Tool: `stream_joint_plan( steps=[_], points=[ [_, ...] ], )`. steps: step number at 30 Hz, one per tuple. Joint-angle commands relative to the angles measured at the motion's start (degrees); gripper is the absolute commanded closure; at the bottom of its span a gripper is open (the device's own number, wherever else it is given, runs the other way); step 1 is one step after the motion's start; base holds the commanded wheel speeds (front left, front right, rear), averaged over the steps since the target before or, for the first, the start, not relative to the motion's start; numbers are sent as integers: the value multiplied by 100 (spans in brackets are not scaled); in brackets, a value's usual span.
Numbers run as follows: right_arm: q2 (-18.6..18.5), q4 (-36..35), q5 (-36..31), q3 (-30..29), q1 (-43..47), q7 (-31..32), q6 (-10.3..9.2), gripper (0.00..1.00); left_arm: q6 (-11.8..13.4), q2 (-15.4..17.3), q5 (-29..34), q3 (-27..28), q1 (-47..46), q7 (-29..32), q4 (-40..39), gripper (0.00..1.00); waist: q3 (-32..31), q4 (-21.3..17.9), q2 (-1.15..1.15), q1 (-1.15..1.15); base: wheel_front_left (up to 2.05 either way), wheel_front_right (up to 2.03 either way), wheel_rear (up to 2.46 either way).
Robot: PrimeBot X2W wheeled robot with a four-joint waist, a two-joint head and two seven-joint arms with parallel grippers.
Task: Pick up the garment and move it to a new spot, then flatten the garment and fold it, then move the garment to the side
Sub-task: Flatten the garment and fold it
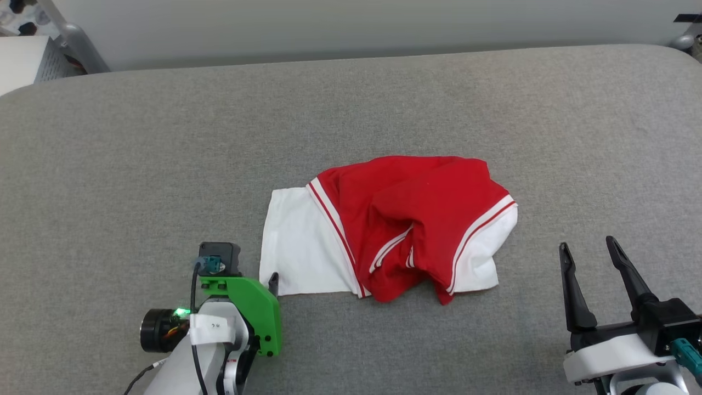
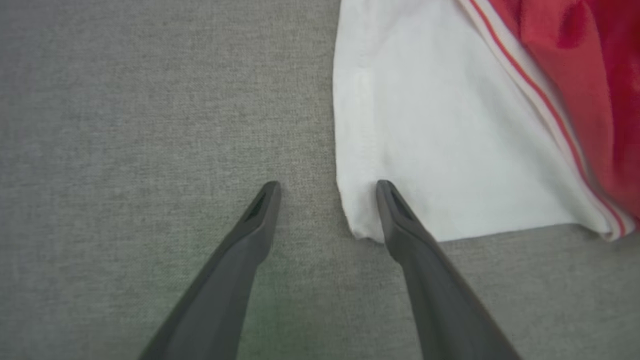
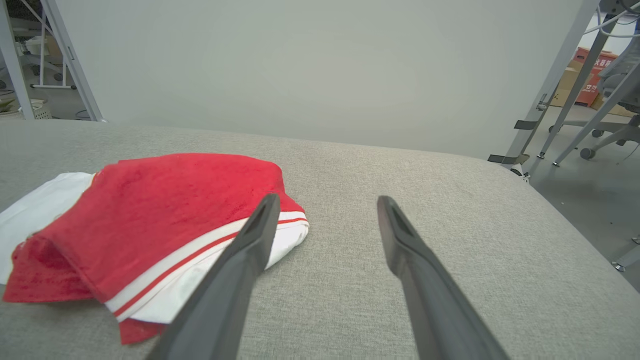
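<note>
lower left of the head view, the left gripper [image 2: 327, 187] points down at the grey table [image 1: 164, 137], jaws spread wide, nothing between them. in the left wrist view one finger [image 2: 260, 220] sits over bare table and the other crosses the near corner of the white sleeve [image 2: 430, 150]; can't tell if it touches the cloth. centre frame, the shirt [image 1: 406, 219] lies crumpled on the table, red body bunched and folded over itself, striped trim showing, one white sleeve flat to the left, another tucked at the right edge. lower right, the right gripper [image 1: 586, 244] is well apart from the shirt, fingers pointing up the frame, wide open and empty. in its wrist view the shirt lies at the left.
</note>
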Motion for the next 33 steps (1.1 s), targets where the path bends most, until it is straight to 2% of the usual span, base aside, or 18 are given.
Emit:
stream_joint_plan(
  steps=[1,4,5,6,9,17,24,33],
  points=[
    [-11,-7,-23,15,-106,-28,-5,0,27,19,17,-30,-99,52,58,0,175,-119,0,0,0,0,0],
    [-27,3,-10,14,-148,-28,-5,0,1,52,24,-111,-104,231,210,1,261,-138,0,0,0,0,0],
    [-28,4,-8,12,-157,-28,-5,0,-14,56,15,-118,-109,236,235,55,281,-138,0,0,0,0,0],
    [-28,8,-9,12,-164,-28,-5,0,-39,56,-4,-124,-108,234,267,100,297,-136,0,0,0,0,0],
    [-28,23,-20,7,-176,-28,-5,0,-69,61,-45,-115,-104,184,321,100,320,-106,0,0,0,0,0],
    [-15,119,-65,-7,-182,-28,-5,0,-2,131,-165,222,-200,-525,214,100,148,93,0,0,0,0,0],
    [0,173,-79,-23,-142,-28,-5,0,52,505,-358,742,-279,-935,77,100,-10,247,0,0,0,0,0],
    [-28,190,-104,-12,-153,-28,-5,0,121,960,-641,1327,-279,-1118,207,100,78,333,0,0,0,0,0]
  ],
)
